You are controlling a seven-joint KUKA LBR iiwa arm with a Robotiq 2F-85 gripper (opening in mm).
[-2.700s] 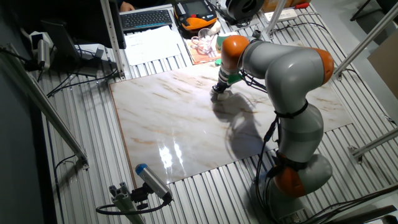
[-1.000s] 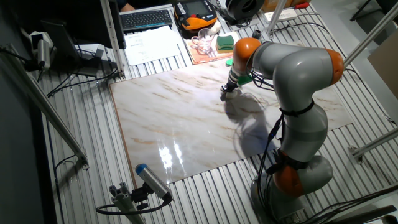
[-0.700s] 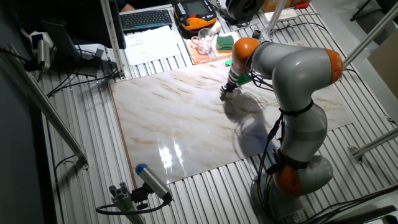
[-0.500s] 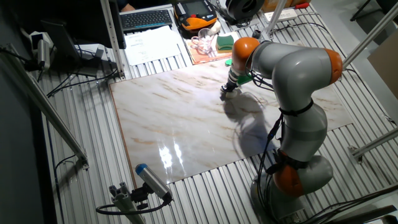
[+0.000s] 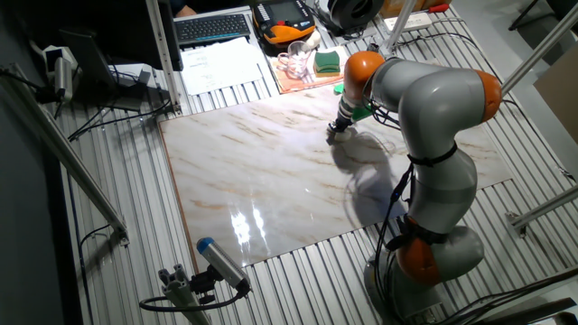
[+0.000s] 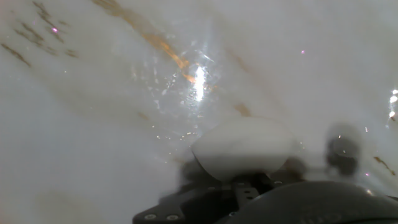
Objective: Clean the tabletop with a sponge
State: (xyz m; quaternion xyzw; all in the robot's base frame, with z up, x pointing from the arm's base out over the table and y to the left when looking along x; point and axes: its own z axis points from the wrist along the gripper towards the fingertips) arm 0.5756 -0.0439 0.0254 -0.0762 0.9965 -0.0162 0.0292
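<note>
Sponge pressed to the slab, far side.

I have the gripper (image 5: 335, 132) down on the tabletop (image 5: 262, 181), near its far edge, with the arm (image 5: 424, 99) bent over from the right. In the hand view the sponge (image 6: 244, 148) sits clenched between the jaws, a pale rounded block against the glossy marble with its brown veins. Beyond the slab, a green-and-yellow sponge (image 5: 327, 61) lies on a pinkish board.

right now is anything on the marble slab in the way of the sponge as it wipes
Nothing visible. The gripper presses the sponge onto the tabletop near its far edge, and the marble around it lies bare in both views. The green-and-yellow sponge and keyboard sit off the slab.
</note>
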